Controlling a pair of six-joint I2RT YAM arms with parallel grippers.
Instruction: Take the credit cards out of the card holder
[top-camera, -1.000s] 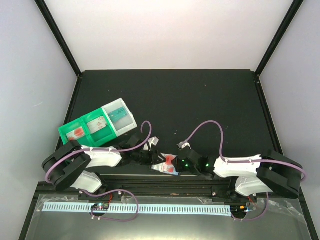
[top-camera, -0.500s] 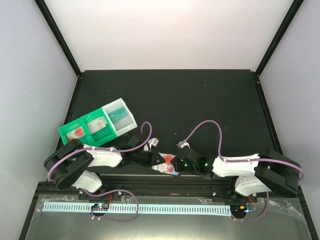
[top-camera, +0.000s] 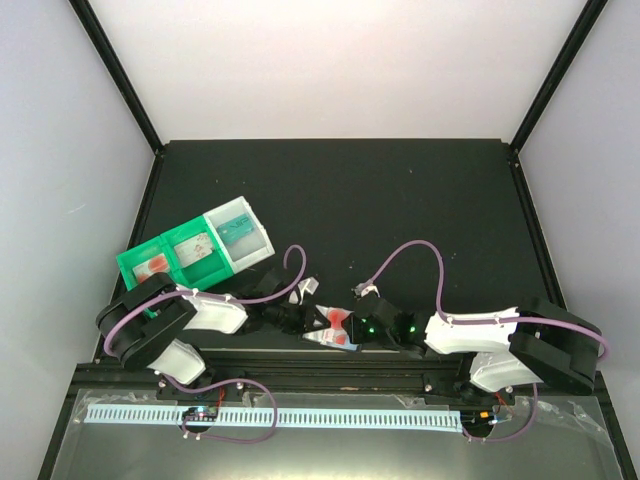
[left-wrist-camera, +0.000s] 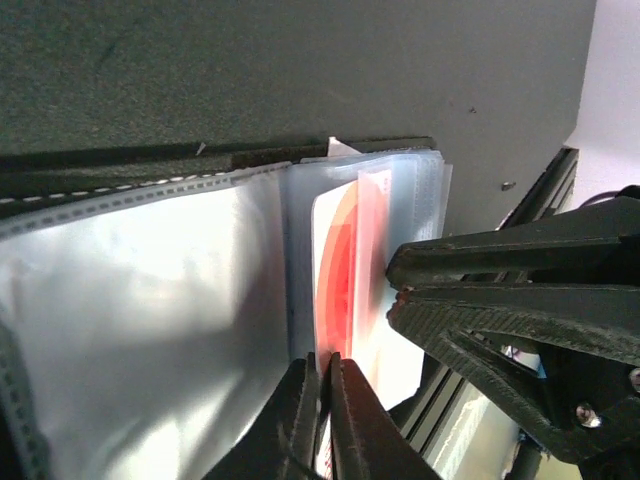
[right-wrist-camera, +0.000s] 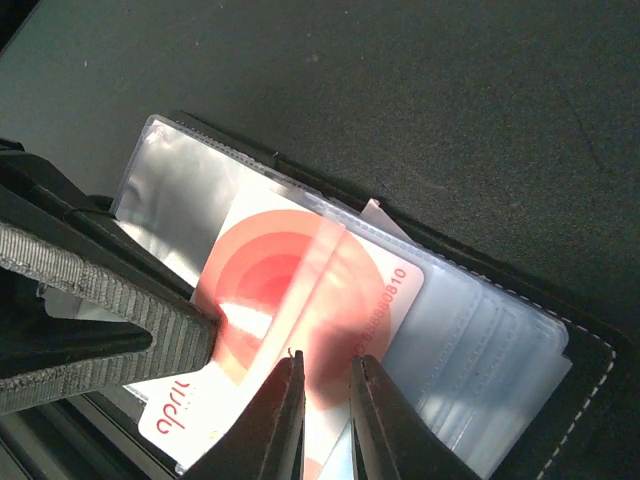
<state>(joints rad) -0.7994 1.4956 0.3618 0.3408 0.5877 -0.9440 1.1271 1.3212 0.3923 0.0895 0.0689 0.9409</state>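
Note:
The card holder (top-camera: 318, 340) lies open at the table's near edge, with dark edges and clear sleeves (left-wrist-camera: 150, 300), and it also shows in the right wrist view (right-wrist-camera: 520, 350). A white credit card with red rings (right-wrist-camera: 300, 280) sticks partly out of a sleeve and also shows in the left wrist view (left-wrist-camera: 345, 270). My left gripper (left-wrist-camera: 325, 395) is shut on the card's edge; from above it sits left of the card (top-camera: 308, 320). My right gripper (right-wrist-camera: 325, 410), jaws narrowly apart, is right at the card and its clear sleeve; from above it sits to the right (top-camera: 352, 325).
A green-and-clear compartment tray (top-camera: 195, 250) stands at the left, with a red-marked card in one green compartment. Purple cables loop above both wrists. A black rail (top-camera: 330, 365) runs along the near edge on the near side of the grippers.
My left arm's elbow has shifted slightly to the right and my right gripper slightly to the left. The holder and card stay between the grippers.

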